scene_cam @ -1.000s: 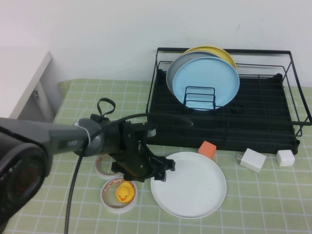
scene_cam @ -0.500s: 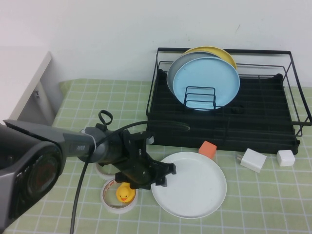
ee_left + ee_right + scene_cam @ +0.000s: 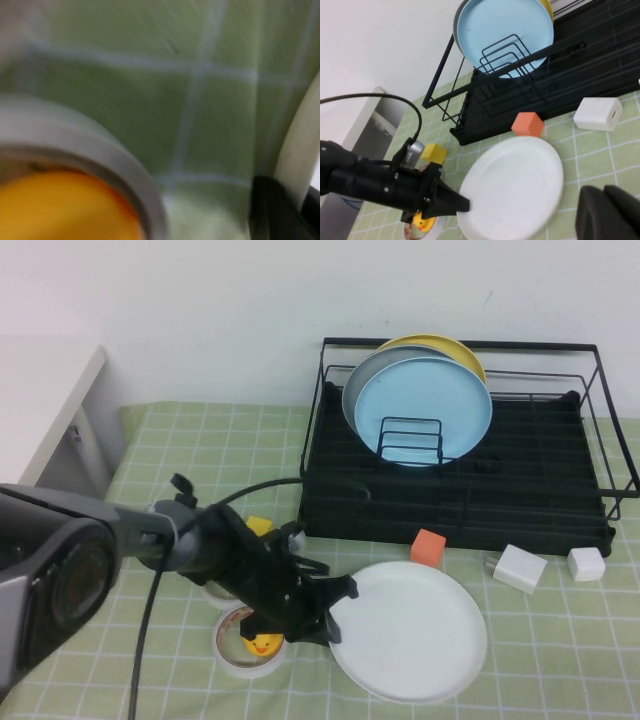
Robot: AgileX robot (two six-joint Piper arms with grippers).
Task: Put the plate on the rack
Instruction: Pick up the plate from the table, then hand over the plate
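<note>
High view: left tool [image 3: 335, 608] grips the plate [image 3: 412, 630] rim beside the duck-filled tape roll [image 3: 247, 642]; orange cube [image 3: 427, 546] fronts the rack [image 3: 560, 520]; right tool [image 3: 610, 212], grip unclear, hovers apart.

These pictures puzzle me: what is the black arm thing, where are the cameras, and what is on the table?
It is a two-armed robot. One camera looks down from above; one sits on each wrist. The left gripper reaches low to the left rim of the white plate, which lies on the green checked tablecloth; whether it grips is unclear. The right gripper hangs above, near the camera. Behind stands a black rack holding blue, grey and yellow plates. Nearby: a rubber duck inside a tape roll, an orange cube and two white blocks.
</note>
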